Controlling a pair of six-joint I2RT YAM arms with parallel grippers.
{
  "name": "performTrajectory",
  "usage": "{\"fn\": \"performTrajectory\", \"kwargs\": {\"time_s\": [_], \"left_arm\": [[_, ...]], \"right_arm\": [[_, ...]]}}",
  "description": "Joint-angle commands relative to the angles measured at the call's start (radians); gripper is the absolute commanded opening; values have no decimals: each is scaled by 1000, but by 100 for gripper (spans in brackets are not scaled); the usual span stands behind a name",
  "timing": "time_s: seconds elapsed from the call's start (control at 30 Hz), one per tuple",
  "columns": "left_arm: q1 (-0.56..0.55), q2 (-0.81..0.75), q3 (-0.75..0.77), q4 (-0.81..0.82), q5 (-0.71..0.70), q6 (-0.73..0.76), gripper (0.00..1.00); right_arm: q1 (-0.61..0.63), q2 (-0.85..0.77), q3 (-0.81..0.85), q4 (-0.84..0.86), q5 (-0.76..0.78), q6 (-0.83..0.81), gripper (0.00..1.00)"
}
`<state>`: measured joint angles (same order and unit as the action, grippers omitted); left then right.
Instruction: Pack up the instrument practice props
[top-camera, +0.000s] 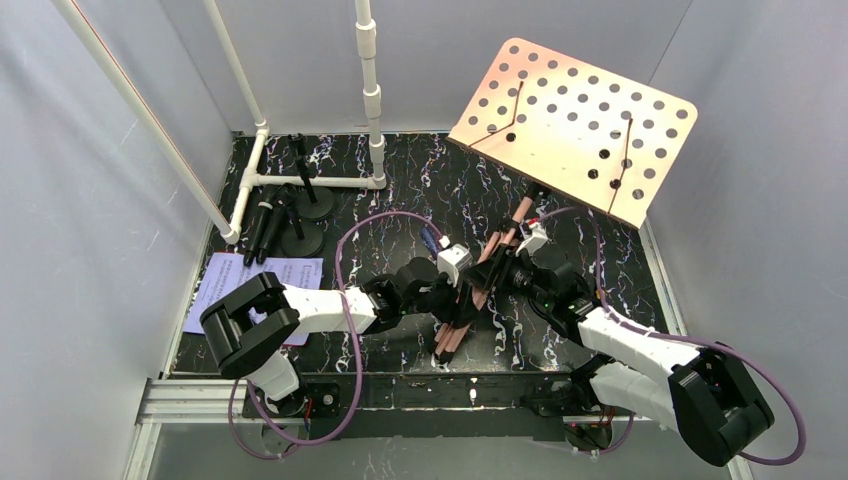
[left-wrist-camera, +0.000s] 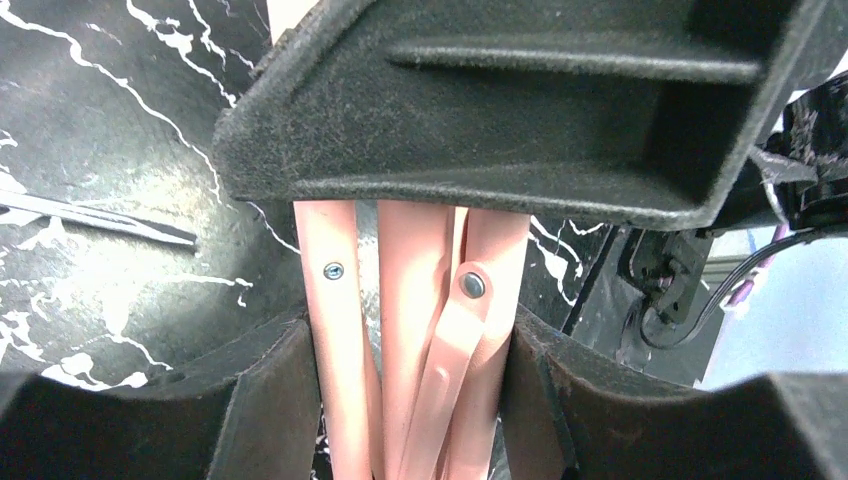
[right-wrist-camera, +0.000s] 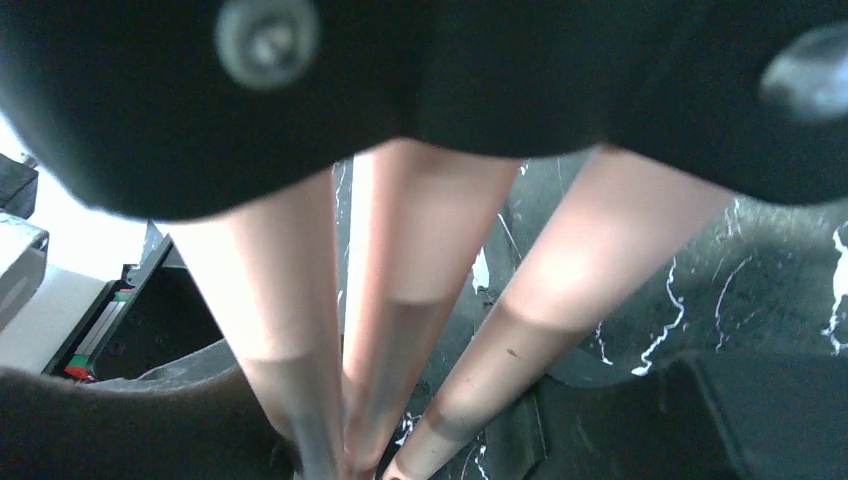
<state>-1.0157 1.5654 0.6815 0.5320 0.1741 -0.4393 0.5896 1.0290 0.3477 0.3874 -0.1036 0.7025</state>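
The pink hole-punched rack stands tilted at the back right. Its folded tripod legs run down to the table's middle. My left gripper is shut on the legs low down; in the left wrist view the jaws press on both sides of the pink strips. My right gripper is shut on the legs higher up, and its wrist view shows three pink tubes between the fingers. Two black microphones with round bases lie at the back left. A music sheet lies at the left.
The white pipe frame stands at the back left, with one upright at the back middle. Grey walls close in the left, back and right. A purple cable loops over the black marbled tabletop.
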Motion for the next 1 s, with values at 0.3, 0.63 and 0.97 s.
{"fn": "performTrajectory", "kwargs": {"time_s": [0.3, 0.63, 0.97], "left_arm": [[37, -74, 126, -434, 77, 228, 0], [181, 15, 270, -659, 322, 355, 0], [252, 160, 466, -892, 390, 578, 0]], "right_arm": [[-30, 58, -97, 230, 261, -228, 1], [-32, 172, -122, 286, 355, -157, 1], [-31, 331, -149, 377, 387, -49, 1]]}}
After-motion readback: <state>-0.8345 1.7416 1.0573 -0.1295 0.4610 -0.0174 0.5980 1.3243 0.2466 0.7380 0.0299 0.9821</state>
